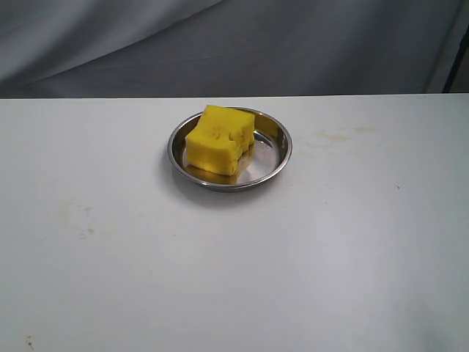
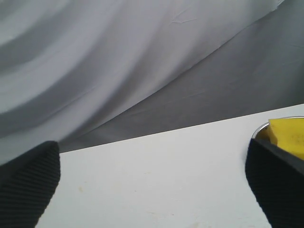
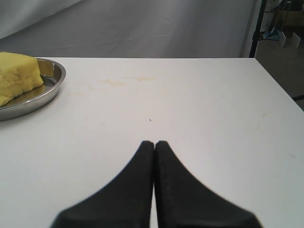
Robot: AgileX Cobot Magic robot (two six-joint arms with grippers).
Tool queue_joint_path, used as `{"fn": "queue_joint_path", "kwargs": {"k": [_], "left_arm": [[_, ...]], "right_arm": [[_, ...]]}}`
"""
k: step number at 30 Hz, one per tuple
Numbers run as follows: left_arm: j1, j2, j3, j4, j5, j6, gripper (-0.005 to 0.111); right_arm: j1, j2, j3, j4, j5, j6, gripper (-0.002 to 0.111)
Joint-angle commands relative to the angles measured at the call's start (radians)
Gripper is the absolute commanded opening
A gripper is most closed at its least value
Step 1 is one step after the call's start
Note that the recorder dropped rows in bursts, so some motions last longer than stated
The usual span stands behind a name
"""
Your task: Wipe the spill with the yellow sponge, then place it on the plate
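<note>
The yellow sponge [image 1: 220,139] lies inside the plate [image 1: 283,157] and no wet spill shows beside the plate, so the last step seems done; the left gripper [image 2: 152,184] stands wide and empty, the right gripper [image 3: 155,145] is closed on nothing, and both are already clear of the plate.

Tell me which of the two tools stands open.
The left tool: its fingers sit wide apart with bare table between them. The right tool has its fingers pressed together, holding nothing.
</note>
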Motion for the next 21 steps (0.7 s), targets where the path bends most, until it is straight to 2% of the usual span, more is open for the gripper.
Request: {"fn": "queue_joint_path", "kwargs": {"k": [1,21], "left_arm": [[-0.005,-0.004,0.003,0.008,0.002,-0.003,0.104],[-0.005,-0.017,0.003,0.019,0.021,-0.003,0.104]], "right_arm": [[0.002,-0.006,0.004,0.000,-0.003,-0.001,0.000],[0.002,-0.006,0.004,0.000,-0.003,-0.001,0.000]]}}
